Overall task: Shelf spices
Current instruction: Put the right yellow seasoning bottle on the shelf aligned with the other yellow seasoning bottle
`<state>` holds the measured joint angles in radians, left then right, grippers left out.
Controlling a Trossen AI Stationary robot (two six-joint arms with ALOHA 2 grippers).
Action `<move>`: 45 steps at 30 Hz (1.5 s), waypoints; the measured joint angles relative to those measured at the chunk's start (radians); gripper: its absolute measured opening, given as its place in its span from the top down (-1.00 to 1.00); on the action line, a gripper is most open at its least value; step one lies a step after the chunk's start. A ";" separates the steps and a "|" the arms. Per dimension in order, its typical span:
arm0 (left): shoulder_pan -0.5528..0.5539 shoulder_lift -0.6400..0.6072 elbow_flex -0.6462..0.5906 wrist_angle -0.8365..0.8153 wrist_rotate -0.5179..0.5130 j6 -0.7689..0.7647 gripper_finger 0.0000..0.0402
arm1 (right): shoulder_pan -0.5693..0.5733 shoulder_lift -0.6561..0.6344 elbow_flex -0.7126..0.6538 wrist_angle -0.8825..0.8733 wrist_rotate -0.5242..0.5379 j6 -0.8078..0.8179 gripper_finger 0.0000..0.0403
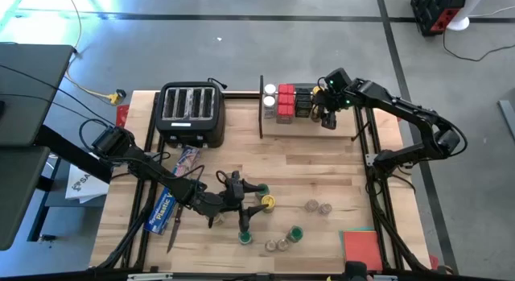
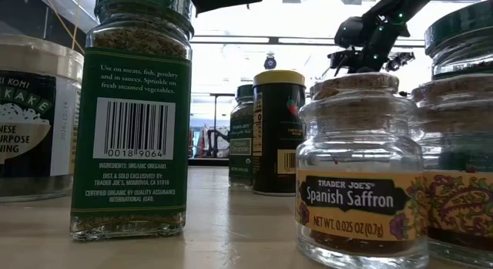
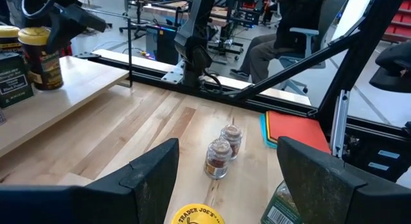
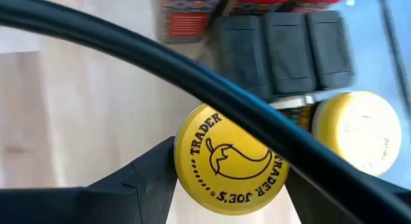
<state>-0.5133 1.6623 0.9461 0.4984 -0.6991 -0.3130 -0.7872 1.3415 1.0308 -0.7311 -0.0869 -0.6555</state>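
Right end effector [image 4: 225, 185] spread around a yellow-lidded jar [image 4: 225, 161] on the shelf [image 1: 310, 124] beside red tins [image 1: 285, 102] and black boxes [image 1: 303, 102] — left end effector [image 3: 225, 179] spread above another yellow-lidded jar [image 3: 196, 215] near the middle of the surface.

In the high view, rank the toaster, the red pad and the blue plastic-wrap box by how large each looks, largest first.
1. Toaster: clearly the largest.
2. Red pad and blue plastic-wrap box: too close to rank. The left arm covers part of the box.
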 joint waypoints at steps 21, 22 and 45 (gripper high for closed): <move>0.000 0.000 0.000 0.000 0.001 -0.003 -0.29 | 0.000 0.000 0.000 0.017 0.057 -0.005 -0.25; 0.000 0.000 0.000 0.000 0.001 -0.003 -0.29 | 0.000 0.000 0.000 0.022 0.057 -0.006 -0.25; 0.000 0.000 0.000 0.000 0.001 -0.002 -0.29 | 0.089 -0.012 0.001 0.041 0.237 -0.026 -0.25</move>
<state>-0.5133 1.6623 0.9461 0.4984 -0.6983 -0.3149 -0.6978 1.3296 1.0314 -0.6899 0.1501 -0.6815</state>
